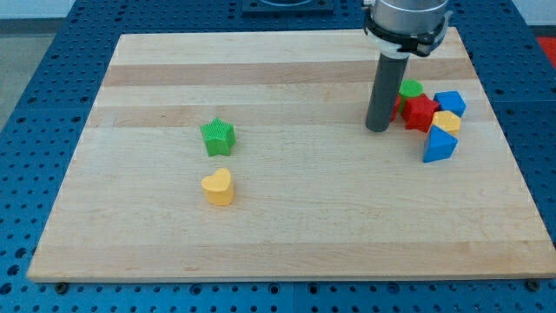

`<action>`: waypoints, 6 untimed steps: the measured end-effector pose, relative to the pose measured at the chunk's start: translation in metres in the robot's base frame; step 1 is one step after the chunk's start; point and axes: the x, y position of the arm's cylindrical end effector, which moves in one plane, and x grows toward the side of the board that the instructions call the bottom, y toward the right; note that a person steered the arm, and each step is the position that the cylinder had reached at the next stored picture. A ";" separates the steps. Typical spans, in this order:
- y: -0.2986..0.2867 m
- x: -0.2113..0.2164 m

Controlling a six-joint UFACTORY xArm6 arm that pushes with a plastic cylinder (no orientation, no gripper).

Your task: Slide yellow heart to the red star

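The yellow heart (217,186) lies left of the board's middle, toward the view's bottom. The red star (420,113) sits in a cluster of blocks at the view's right. My tip (377,129) rests on the board just left of that cluster, close to the red star and far to the right of the yellow heart. A bit of red (396,106) shows right beside the rod; I cannot tell whether it is a separate block.
A green star (217,136) lies just above the yellow heart. Around the red star are a green round block (411,89), a blue block (451,103), a small yellow block (447,122) and a blue triangle (440,146). The wooden board (287,243) sits on a blue perforated table.
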 end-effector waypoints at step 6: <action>-0.229 0.154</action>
